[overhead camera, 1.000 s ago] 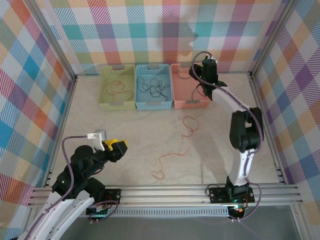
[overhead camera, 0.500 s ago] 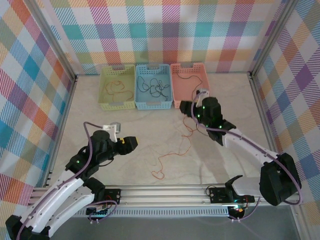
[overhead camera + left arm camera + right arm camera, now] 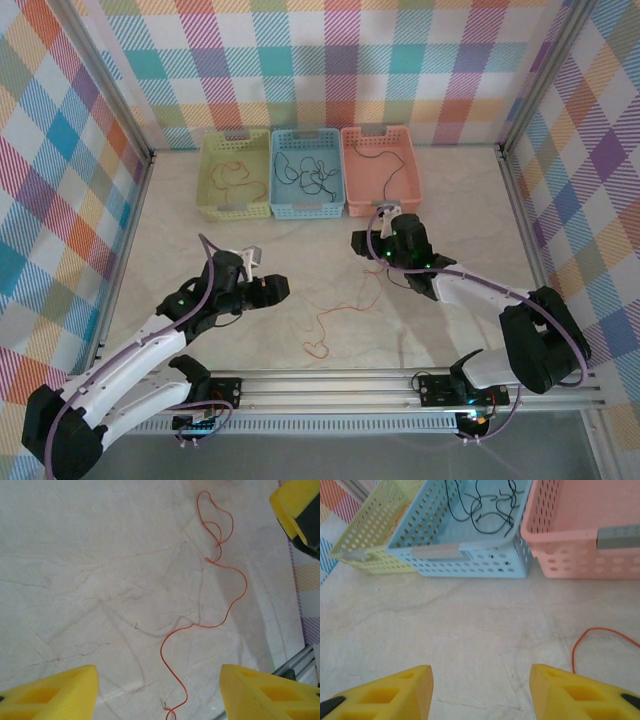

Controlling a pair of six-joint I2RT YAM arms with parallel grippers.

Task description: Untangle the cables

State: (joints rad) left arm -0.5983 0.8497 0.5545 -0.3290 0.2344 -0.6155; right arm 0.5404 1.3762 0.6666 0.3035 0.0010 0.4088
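My left claw hangs left of centre in the overhead view, jaws apart and holding nothing. My right claw sits just right of centre, jaws likewise spread and empty. The orange cable trails loose across the table between them, in the lower middle. Black cables lie in the blue basket at top centre

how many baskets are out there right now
3, side by side in a row at the back: a green basket on the left, a blue basket in the middle, and a pink basket on the right.
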